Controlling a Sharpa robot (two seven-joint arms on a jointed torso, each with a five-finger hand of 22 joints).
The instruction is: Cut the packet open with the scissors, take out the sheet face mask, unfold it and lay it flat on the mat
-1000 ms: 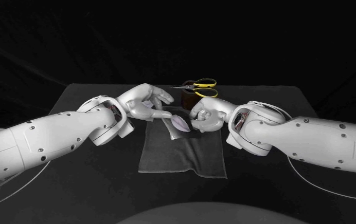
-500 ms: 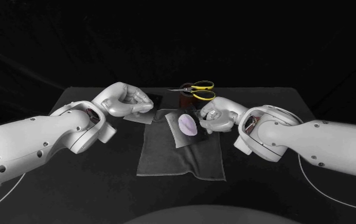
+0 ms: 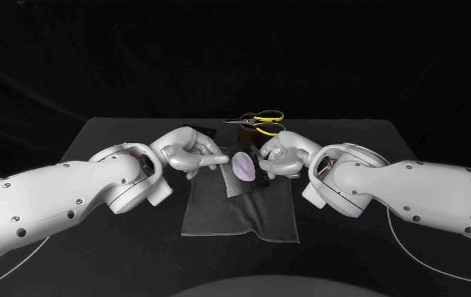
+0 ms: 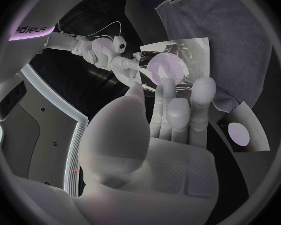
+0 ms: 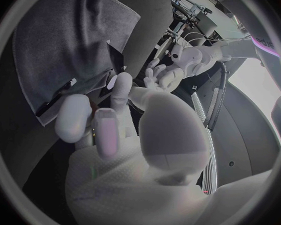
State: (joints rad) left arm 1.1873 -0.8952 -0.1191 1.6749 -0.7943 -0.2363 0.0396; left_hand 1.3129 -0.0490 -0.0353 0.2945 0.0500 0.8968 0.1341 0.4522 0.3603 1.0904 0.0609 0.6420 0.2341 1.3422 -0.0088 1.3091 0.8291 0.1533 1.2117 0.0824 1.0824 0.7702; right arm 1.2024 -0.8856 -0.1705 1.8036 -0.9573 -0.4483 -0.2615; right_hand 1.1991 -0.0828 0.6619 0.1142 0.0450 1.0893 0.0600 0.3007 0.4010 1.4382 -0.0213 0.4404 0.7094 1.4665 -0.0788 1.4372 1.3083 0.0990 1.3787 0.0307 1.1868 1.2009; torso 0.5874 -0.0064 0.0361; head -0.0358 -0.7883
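Observation:
The packet (image 3: 241,167), glossy and partly see-through with a pale oval on it, hangs tilted over the far end of the grey mat (image 3: 240,212). My right hand (image 3: 279,155) pinches its right edge. My left hand (image 3: 186,150) is at its left edge; in the left wrist view its fingers (image 4: 170,92) reach the packet (image 4: 175,67), and I cannot tell whether they pinch it. The yellow-handled scissors (image 3: 263,118) stand in a brown holder (image 3: 246,134) behind the hands.
A second dark flat piece (image 4: 240,133) with a pale oval lies on the table beside the mat (image 4: 228,40), behind my left hand (image 3: 199,131). The table's black surface runs on either side of the mat.
One second ago both hands were at the packet. My left hand then drew away to the left over the dark piece on the table, and has now come back to the packet. The right hand kept its hold.

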